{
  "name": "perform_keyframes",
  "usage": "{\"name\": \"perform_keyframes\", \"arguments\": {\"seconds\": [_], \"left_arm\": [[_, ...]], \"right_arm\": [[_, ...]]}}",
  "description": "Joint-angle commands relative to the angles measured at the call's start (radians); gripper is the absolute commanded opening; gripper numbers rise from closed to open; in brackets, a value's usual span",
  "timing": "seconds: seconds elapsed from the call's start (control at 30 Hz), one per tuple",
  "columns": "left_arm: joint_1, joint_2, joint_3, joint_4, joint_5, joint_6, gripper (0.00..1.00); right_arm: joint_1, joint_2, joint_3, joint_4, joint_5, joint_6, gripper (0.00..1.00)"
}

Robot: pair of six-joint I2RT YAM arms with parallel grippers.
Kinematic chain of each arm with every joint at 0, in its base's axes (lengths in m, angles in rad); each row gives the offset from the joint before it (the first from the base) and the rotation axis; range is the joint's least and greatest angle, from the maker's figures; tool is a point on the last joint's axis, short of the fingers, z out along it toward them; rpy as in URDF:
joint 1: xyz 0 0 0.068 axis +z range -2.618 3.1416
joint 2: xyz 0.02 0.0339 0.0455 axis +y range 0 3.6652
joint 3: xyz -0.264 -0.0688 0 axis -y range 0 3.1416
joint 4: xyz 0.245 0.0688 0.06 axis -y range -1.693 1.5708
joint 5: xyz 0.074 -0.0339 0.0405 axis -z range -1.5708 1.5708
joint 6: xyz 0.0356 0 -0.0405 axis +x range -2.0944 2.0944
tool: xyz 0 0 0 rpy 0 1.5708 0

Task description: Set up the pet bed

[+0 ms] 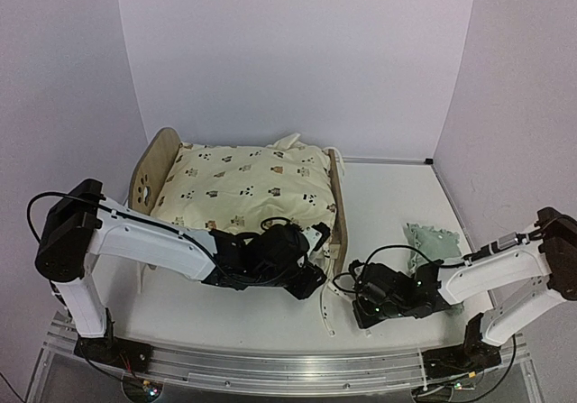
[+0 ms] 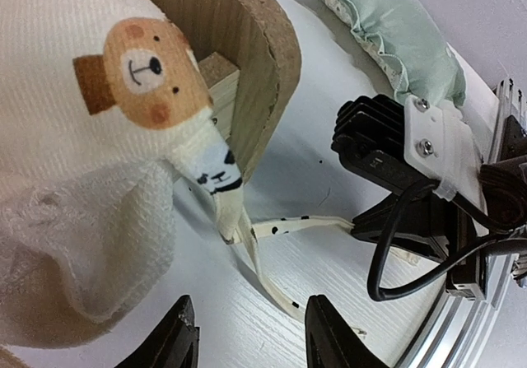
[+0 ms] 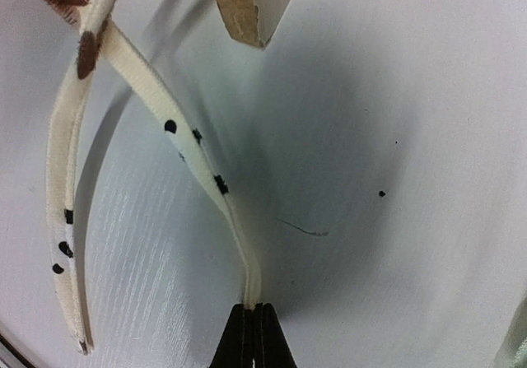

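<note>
**1. Layout.** We find the pet bed (image 1: 149,176) on the table (image 1: 225,317), left of centre, headboard to the left. The bear-print cushion (image 1: 243,187) lies on top and fills the frame. The mint pillow (image 1: 435,241) sits apart on the right side, not on the bed.

**2. Why it sits so.** The cushion overhangs the near-right corner of the frame, and its ties trail off that corner onto the table. We judge the cushion is in place but not secured. The ties likely have to go round the frame, which would explain both arms crowding that corner.

**3. Right gripper (image 3: 254,310).** Jaws fully closed, pinching the end of one tie (image 3: 202,150) flat betw. the fingertips, low at the table surface. The strap runs from the tips up toward the wooden corner. A second strand (image 3: 64,179) lies loose alongside and crosses the first near the top; nothing grips it.

**4. Left gripper (image 2: 251,306).** Jaws approx. half open, nothing held betw. them. It hangs just beside the cushion corner, aimed at the spot where the ties leave the fabric. No contact w/ cushion or wood is visible. We judge it is placed to steady the corner or to take the loose strand.
</note>
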Motion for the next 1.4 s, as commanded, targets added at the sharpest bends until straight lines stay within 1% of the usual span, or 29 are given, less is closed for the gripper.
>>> {"name": "perform_keyframes", "arguments": {"seconds": [0.0,0.23,0.43,0.67,0.77,0.9,0.97,1.03,1.13,1.17,1.2,1.37], "left_arm": [[0.004,0.020,0.052,0.070,-0.019,-0.013,0.46],[0.003,0.078,0.094,0.113,-0.036,-0.012,0.45],[0.003,0.123,0.140,0.101,-0.173,-0.039,0.42],[0.007,0.145,0.158,0.091,-0.301,-0.066,0.38],[0.012,0.149,0.156,0.113,-0.299,-0.056,0.36],[0.014,0.156,0.158,0.162,-0.254,-0.014,0.32],[0.014,0.164,0.168,0.165,-0.251,-0.006,0.29],[0.015,0.175,0.178,0.161,-0.255,-0.003,0.23],[0.014,0.179,0.183,0.165,-0.239,0.008,0.05],[0.015,0.176,0.180,0.168,-0.234,0.009,0.02],[0.014,0.172,0.174,0.171,-0.233,0.010,0.00],[0.014,0.124,0.135,0.184,-0.190,0.014,0.00]], "right_arm": [[-0.005,-0.008,-0.005,-0.021,-0.003,-0.049,0.00],[-0.005,-0.102,-0.008,-0.013,0.000,-0.101,0.00],[-0.004,-0.192,-0.021,-0.013,0.031,-0.122,0.00],[-0.005,-0.218,-0.027,-0.013,0.051,-0.126,0.00],[-0.005,-0.220,-0.028,-0.013,0.052,-0.126,0.00],[-0.005,-0.216,-0.025,-0.013,0.054,-0.126,0.00],[-0.005,-0.218,-0.025,-0.013,0.054,-0.126,0.00],[-0.005,-0.223,-0.024,-0.013,0.054,-0.125,0.00],[-0.005,-0.239,-0.025,-0.013,0.061,-0.120,0.00],[-0.005,-0.245,-0.024,-0.013,0.062,-0.119,0.00],[-0.005,-0.250,-0.021,-0.013,0.064,-0.119,0.00],[-0.006,-0.252,0.009,-0.008,0.089,-0.137,0.00]]}}
